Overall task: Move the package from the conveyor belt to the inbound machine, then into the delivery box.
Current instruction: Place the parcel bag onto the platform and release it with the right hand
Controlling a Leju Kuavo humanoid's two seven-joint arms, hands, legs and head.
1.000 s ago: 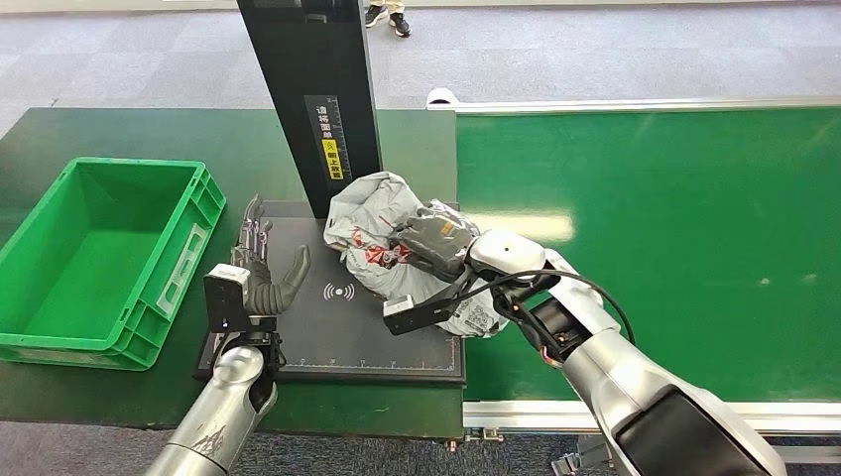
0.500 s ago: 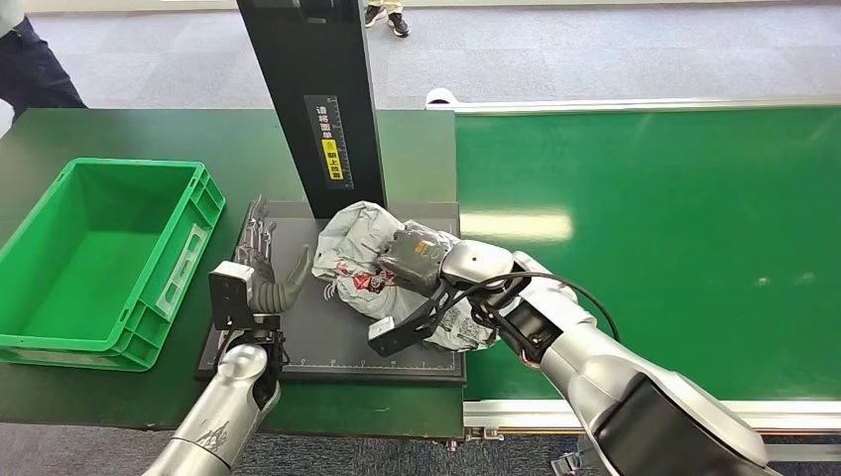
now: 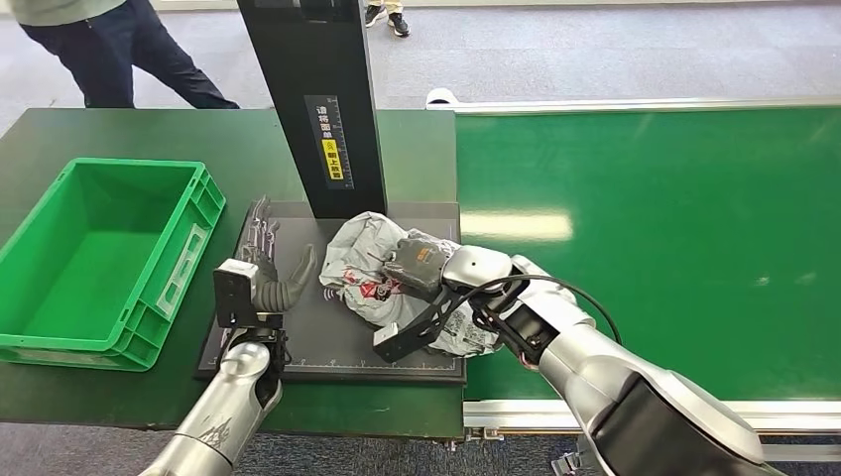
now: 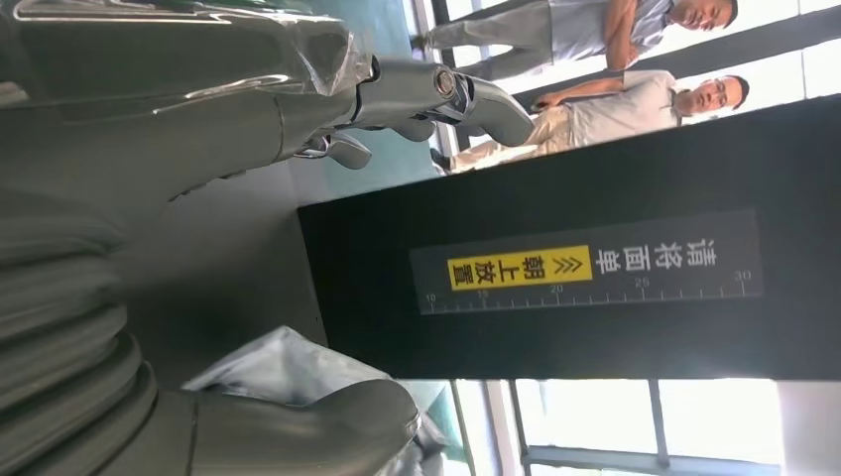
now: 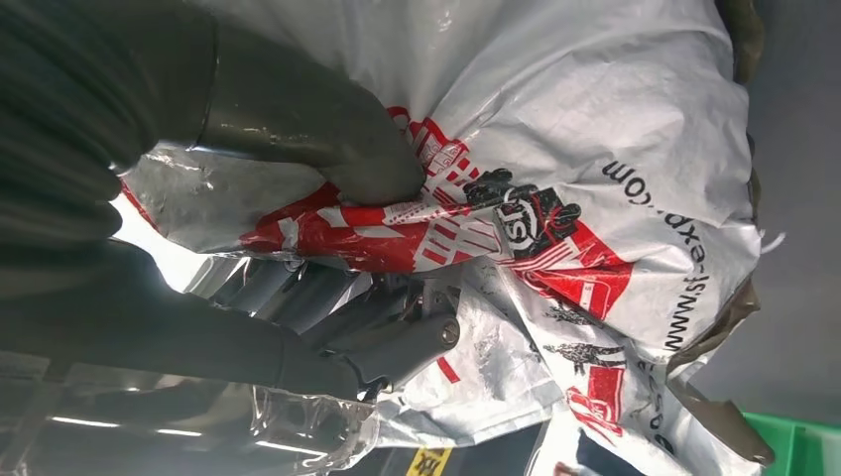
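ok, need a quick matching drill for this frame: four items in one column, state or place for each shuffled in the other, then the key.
Items:
1. package
2. crate
3. left hand
4. right hand

States/places:
A. green, nothing inside, on the table left of the scanner plate
B. grips the bag's plastic
C. crumpled grey bag with red print, on the black scanner plate
D. fingers apart, holds nothing, upright beside the bag

Pairs: 1-C, 2-A, 3-D, 4-B
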